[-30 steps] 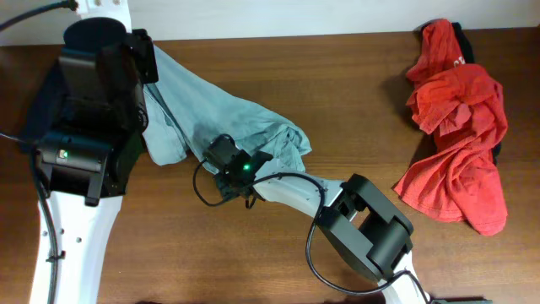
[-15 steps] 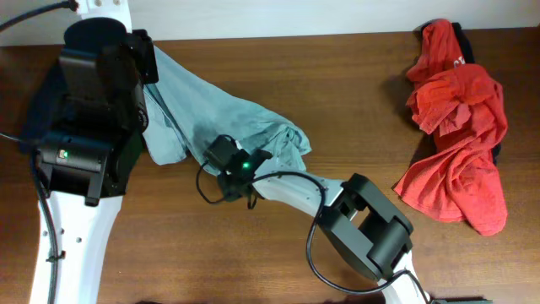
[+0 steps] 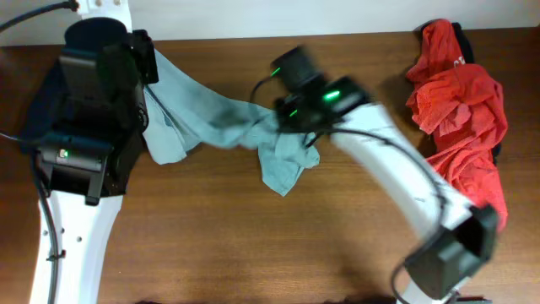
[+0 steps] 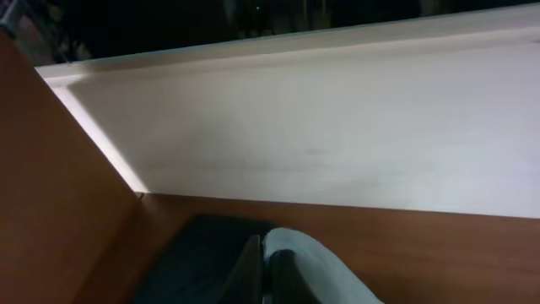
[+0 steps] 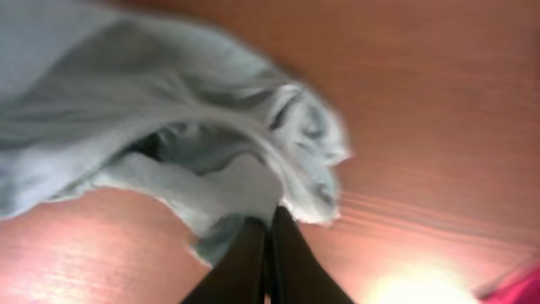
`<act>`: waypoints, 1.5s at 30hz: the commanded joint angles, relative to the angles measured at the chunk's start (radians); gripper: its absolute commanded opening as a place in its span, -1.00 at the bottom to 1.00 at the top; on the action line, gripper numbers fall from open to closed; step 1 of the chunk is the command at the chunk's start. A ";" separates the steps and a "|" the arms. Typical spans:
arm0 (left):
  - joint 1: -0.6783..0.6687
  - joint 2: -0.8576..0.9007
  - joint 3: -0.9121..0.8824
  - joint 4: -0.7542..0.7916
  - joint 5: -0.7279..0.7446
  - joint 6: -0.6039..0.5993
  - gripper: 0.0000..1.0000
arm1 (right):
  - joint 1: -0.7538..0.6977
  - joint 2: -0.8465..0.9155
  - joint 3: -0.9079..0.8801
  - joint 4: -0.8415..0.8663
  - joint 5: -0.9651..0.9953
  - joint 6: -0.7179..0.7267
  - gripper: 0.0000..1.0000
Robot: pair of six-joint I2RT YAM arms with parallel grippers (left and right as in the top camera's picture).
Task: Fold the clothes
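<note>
Clamping a bunch of the pale blue-grey T-shirt (image 3: 211, 118), the right tool (image 5: 268, 232) is pressing its fingers together on the cloth above the desk (image 3: 211, 245). The left tool (image 4: 264, 270) is pinching shut on the same shirt at the far left, so the garment is hanging stretched between them. An orange-red shirt (image 3: 460, 127) is lying crumpled at the right edge, its small white print too small to read. A dark navy garment (image 3: 35, 105) is lying at the left edge.
</note>
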 commanded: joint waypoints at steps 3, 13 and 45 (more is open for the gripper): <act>0.005 0.017 0.017 0.011 0.010 -0.014 -0.99 | -0.130 -0.061 0.180 -0.126 0.008 -0.094 -0.92; 0.004 -0.042 0.027 0.085 -0.020 -0.014 -1.00 | -0.303 -0.113 0.557 -0.309 -0.007 -0.158 -0.92; 0.003 -0.408 0.037 0.087 0.332 -0.052 -1.00 | -0.447 -0.412 0.880 -0.351 0.001 -0.328 -0.92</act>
